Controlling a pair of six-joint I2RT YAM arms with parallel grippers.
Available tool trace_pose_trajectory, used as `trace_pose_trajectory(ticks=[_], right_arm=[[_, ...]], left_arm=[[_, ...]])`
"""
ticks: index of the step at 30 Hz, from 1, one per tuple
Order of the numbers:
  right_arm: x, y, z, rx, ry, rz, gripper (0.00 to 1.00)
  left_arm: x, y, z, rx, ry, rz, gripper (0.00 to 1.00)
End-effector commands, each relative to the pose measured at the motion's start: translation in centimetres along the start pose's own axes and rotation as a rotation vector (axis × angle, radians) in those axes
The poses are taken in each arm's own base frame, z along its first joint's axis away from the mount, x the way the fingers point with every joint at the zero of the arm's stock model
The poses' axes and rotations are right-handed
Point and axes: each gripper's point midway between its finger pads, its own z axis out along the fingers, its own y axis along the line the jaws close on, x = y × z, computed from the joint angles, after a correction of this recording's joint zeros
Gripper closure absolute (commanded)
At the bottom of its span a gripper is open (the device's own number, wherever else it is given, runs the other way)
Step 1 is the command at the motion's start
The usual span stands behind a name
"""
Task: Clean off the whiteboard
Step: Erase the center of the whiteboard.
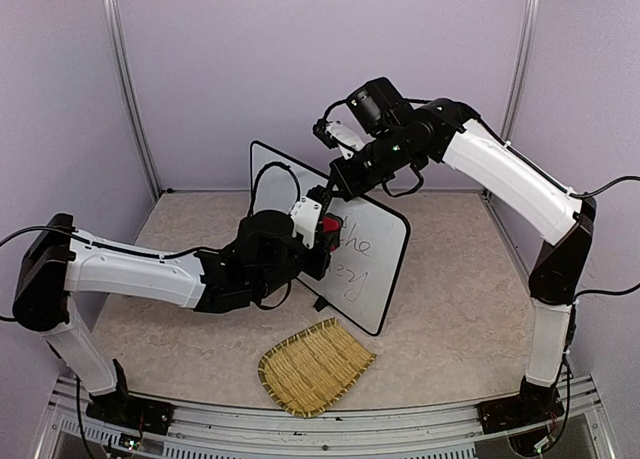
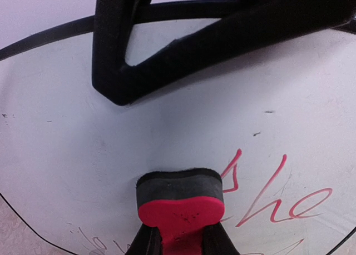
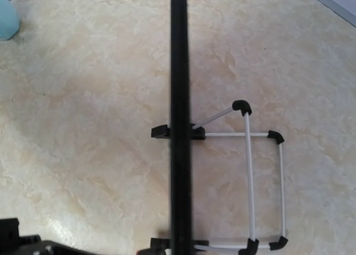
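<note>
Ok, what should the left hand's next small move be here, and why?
Probably slide the eraser sideways over the red writing: the left hand holds it against the whiteboard just beside those strokes, not yet erased, while the right hand steadies the top edge.

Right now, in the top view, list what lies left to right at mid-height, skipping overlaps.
Left elbow → eraser in the left gripper → writing → right elbow
</note>
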Motion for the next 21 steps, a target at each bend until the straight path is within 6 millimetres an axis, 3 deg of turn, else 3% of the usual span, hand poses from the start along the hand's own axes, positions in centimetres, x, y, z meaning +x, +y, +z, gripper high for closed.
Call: trace_pose_trajectory(ticks=[1,12,17,21], right_arm=[[0.1,4.3,-0.4,-0.151,0.002,-0.033,1.0],[0.4,4.4,-0.3,-0.173,0.007,-0.032,1.0],[0.4,4.1,-0.2,-0.169,0.008,-0.029,1.0],[0.4,4.1,-0.1,-0.172,0.01,-0.029,1.0]], left_arm=[[-0.7,-2.6,0.1,0.091,-0.031,-0.005,0.83],[0.1,5.3,0.7,-0.137,0.039,-0.061,0.83],[-0.2,6.0,0.9,-0.143,0.04,-0.057,0.83],[-0.3,4.6,1.1,-0.085,0.036,-0.055,0.83]])
